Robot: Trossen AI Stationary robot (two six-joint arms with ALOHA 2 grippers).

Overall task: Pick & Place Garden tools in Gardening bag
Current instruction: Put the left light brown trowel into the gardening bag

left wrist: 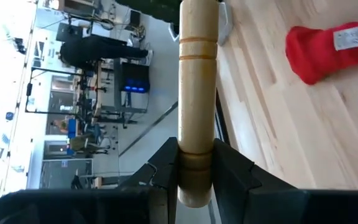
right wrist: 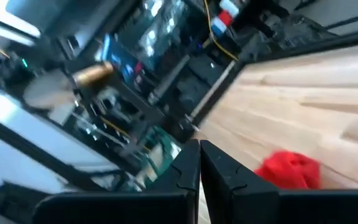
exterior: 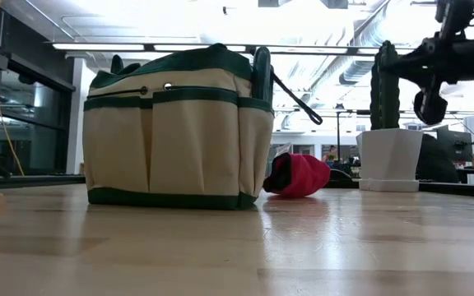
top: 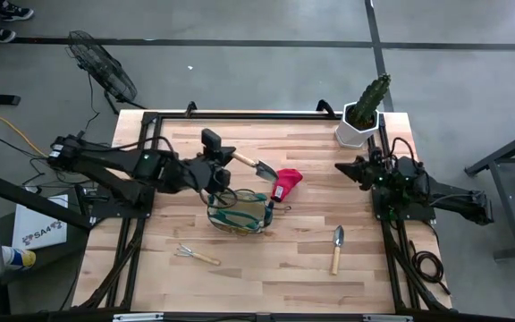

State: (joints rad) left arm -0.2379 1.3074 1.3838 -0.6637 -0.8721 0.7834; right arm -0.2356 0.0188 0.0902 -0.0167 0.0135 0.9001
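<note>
1. The wooden table (top: 266, 268) fills the high view, pale planks inside a dark metal frame. My two dark arms reach over it, one from each side.
2. The gardening bag (top: 238, 213) stands upright near the middle of the table. It is tan fabric with dark green trim and handles. In the low view it is the biggest thing, with outer pockets on its side.
3. A green cactus in a white pot (top: 363, 114) sits at the far right corner of the table.
4. My left gripper (top: 224, 168) hovers just above and behind the bag. Its fingers (left wrist: 163, 171) are pinching the wooden handle of a trowel (top: 256, 166). The metal blade points toward the red glove.
5. My right gripper (top: 345, 168) moves above the right side of the table, near the cactus pot. Its fingers (right wrist: 185, 165) are pressed together and hold nothing.
6. The red glove (top: 286, 182) lies flat on the table just beside the bag, on its far right side.
7. A second trowel (top: 336, 247) lies on the table toward the front right, well apart from the bag, its handle pointing to the front edge.
8. A hand rake (top: 195, 255) with a wooden handle lies in front of the bag, toward the left.
</note>
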